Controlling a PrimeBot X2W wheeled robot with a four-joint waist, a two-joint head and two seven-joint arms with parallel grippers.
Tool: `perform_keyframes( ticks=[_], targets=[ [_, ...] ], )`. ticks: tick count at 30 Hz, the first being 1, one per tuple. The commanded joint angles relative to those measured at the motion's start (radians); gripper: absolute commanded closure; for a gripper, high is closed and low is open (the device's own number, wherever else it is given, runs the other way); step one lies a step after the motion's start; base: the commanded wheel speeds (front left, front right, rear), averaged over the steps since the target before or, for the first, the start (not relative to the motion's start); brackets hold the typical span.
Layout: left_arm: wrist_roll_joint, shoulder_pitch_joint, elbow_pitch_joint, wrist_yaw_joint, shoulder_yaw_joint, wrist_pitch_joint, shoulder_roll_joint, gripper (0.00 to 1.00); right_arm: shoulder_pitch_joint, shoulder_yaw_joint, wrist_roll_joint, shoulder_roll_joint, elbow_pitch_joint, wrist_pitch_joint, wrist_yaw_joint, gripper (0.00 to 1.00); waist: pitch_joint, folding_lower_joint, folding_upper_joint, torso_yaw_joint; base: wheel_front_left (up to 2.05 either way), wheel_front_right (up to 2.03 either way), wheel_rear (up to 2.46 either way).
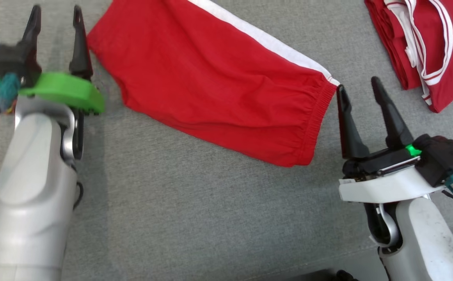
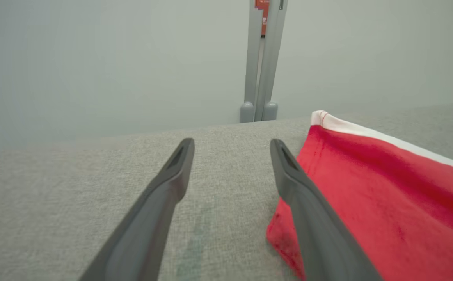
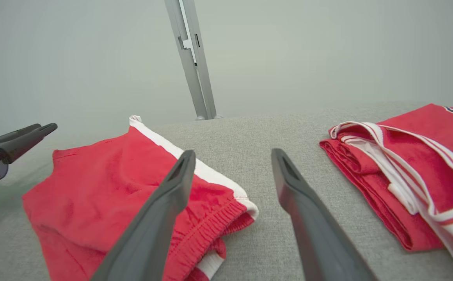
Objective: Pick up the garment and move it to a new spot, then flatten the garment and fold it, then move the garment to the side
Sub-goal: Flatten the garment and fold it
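Left tool released, fingers spread, nothing between them; sits just beside garment's left end. Right tool likewise released and empty, inner fingertip just beside elastic waistband at garment's right end. Garment, red shorts with white side stripe, lies flat on grey counter, running diagonally between both tools. Left wrist view: one finger overlaps garment's edge, contact unclear. Second red garment, white trim, lies bunched at counter's far right, well apart.
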Motion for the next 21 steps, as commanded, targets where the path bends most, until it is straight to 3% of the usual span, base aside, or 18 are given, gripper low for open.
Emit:
perform_keyframes(
  ticks=[1, 8, 21],
  targets=[
    [0.006, 0.056, -0.058, 0.019, 0.022, -0.002, 0.004, 0.0, 0.014, -0.006, -0.011, -0.006, -0.018, -0.002, 0.0, 0.0, -0.046, -0.0001, -0.0001, 0.045, 0.0, 0.0, 0.0],
    [0.04, 0.327, -0.346, 0.089, 0.096, -0.003, -0.019, 0.0, 0.02, -0.027, -0.044, -0.042, -0.043, 0.014, 0.0, 0.0, -0.118, -0.0001, -0.0001, 0.105, 0.0, 0.0, 0.0],
    [0.055, 0.626, -0.517, 0.122, 0.083, 0.014, -0.023, 0.0, 0.128, -0.082, -0.04, -0.052, -0.026, 0.066, 0.0, 0.0, -0.247, -0.0001, -0.0001, 0.133, 0.0, 0.0, 0.0]
  ],
)
